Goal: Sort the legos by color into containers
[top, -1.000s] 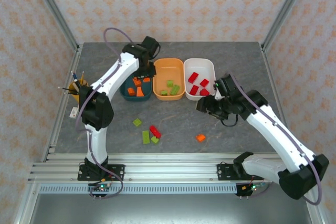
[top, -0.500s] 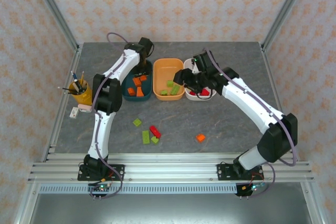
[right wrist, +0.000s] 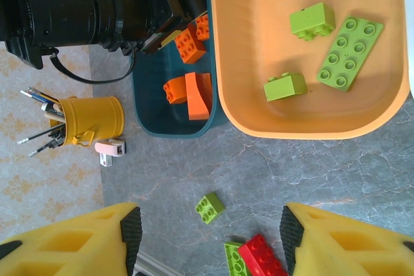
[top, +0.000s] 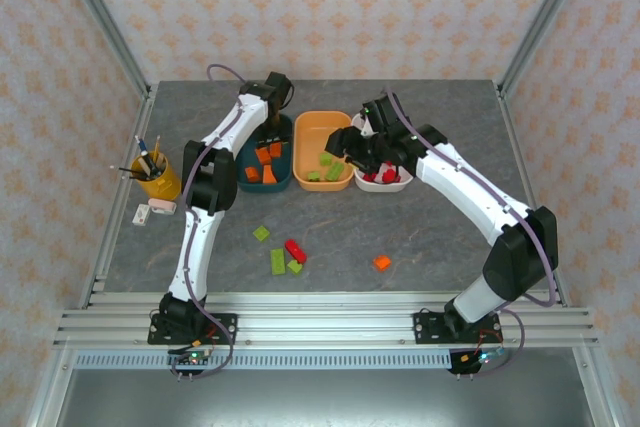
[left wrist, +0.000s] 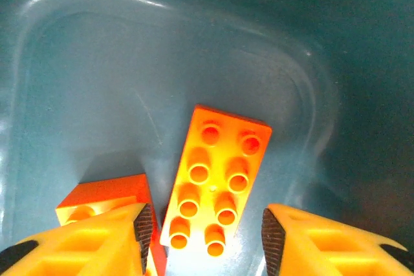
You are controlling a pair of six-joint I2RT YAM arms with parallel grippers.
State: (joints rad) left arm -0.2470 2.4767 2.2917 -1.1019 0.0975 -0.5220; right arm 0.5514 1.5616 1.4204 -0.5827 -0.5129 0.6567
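Five legos lie loose on the table nearest the arm bases, three lime green plus a red one and an orange one, the same count as a second ago, so nothing new is sorted. Farther back, your right gripper has swung from the white tub front to hover over its seam with the orange tub, fingers spread and empty. Your left gripper has dipped into the teal tub, fingers spread astride an orange brick lying flat, likely just dropped.
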